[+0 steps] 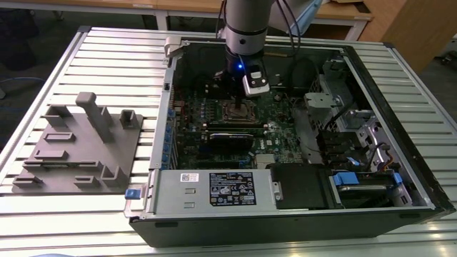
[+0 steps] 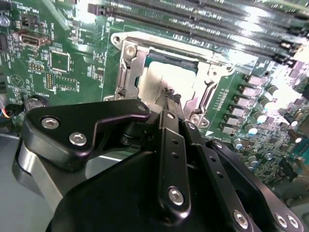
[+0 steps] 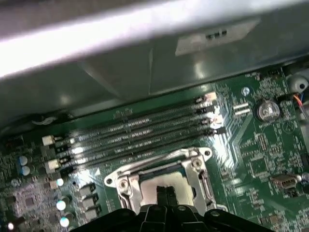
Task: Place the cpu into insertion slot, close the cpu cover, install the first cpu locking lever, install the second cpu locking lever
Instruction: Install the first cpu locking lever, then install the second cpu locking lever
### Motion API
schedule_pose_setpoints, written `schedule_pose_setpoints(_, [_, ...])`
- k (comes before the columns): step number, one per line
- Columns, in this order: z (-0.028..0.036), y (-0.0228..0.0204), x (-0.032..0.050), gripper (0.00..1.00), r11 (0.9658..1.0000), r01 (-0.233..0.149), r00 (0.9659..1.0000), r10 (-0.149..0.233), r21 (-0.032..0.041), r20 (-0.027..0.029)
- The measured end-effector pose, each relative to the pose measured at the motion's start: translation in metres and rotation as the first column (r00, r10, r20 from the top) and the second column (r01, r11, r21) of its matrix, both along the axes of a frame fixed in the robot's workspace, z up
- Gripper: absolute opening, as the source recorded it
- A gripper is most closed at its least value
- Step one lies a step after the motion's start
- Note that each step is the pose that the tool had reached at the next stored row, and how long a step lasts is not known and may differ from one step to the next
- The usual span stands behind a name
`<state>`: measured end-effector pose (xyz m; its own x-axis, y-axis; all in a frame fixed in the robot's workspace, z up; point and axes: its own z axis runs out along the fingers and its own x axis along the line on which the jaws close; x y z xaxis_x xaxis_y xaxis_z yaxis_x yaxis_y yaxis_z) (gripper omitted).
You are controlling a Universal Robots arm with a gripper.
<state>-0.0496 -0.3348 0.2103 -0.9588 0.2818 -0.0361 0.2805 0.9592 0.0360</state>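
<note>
The gripper's (image 2: 169,99) black linkage is seen closest to the lens in the second wrist view, its two fingers drawn together into a narrow tip. That tip is set on, or just above, the pale metal top of the cpu (image 2: 154,84); contact cannot be told for certain. Nothing is seen clamped between the jaws: they are closed on themselves, and the chip lies flat beneath them, not between them.

The cpu is seated inside the slot (image 2: 126,53), whose silvery rim frames it on all sides. In the first wrist view the same pairing is shown, with the gripper (image 3: 165,192) pointed straight down at the chip's (image 3: 181,186) middle and the slot's (image 3: 120,183) metal frame around it. The cover cannot be told apart from the rim here, nor whether either lever is latched.

The relation that matters is vertical: the chip lies directly under the jaws, flat, with no long axis to speak of since it is square.

In the exterior view the gripper (image 1: 238,101) is lowered into the open case (image 1: 400,160), over the slot (image 1: 246,113) on the board (image 1: 196,134). A grey fixture (image 1: 78,144) lies on the table (image 1: 107,48), toward the exterior view's left.
</note>
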Motion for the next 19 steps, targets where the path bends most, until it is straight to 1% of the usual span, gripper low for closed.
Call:
schedule_pose_setpoints(2, [0.0,-0.004,0.0,0.1,1.0,0.0,1.0,0.0,-0.0063,0.0001])
schedule_pose_setpoints(3, [-0.0001,-0.0055,0.0,0.1,1.0,0.0,1.0,0.0,-0.0094,0.0001])
schedule_pose_setpoints(4, [-0.0001,-0.006,0.0002,0.1,0.9999,-0.001,1.0,0.001,-0.0105,0.0001])
schedule_pose_setpoints(7, [-0.0001,-0.006,0.0016,0.1,0.9996,-0.027,0.9996,0.027,-0.0107,0.0])
schedule_pose_setpoints(10, [-0.0003,-0.006,0.0021,0.1,0.998,-0.063,0.998,0.063,-0.0108,0.0])
schedule_pose_setpoints(11, [-0.0003,-0.006,0.0021,0.1,0.9976,-0.069,0.9976,0.069,-0.0107,0.0001])
schedule_pose_setpoints(19, [-0.0003,-0.006,0.0021,0.1,0.9974,-0.071,0.9975,0.071,-0.0106,0.0])
